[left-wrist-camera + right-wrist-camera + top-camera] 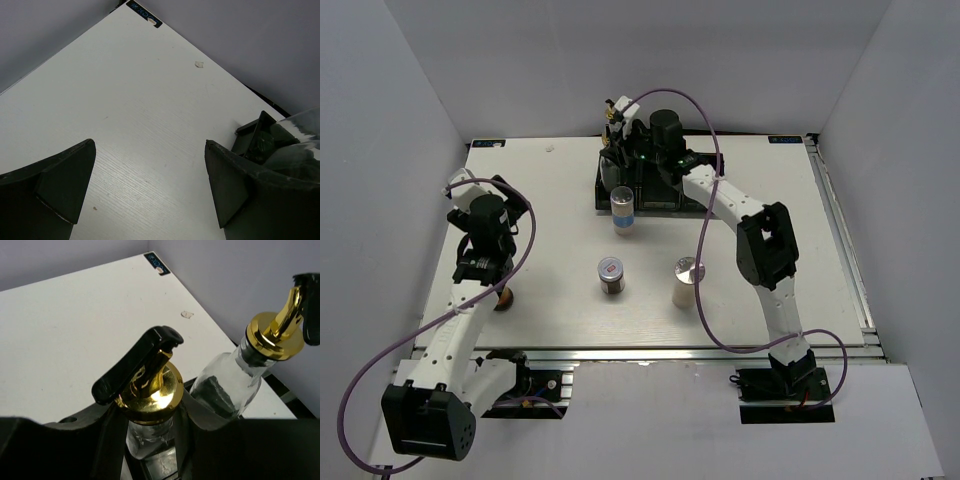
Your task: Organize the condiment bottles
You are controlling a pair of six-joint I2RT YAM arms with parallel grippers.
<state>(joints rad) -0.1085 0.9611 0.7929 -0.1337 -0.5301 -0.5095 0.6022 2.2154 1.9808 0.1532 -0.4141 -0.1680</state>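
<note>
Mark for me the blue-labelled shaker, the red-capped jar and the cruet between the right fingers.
blue-labelled shaker (623,213): top external view, on its blue label.
red-capped jar (611,268): top external view, on its cap.
cruet (149,392): right wrist view, on its gold collar.

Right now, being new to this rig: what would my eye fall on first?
The shiny gold-and-black pourer of a glass cruet, gripped at the neck by the right hand at the black tray on the far side, with a second cruet beside it. A blue-labelled shaker, red-capped jar and white cylinder stand mid-table, and the left hand hangs open over the white table.
</note>
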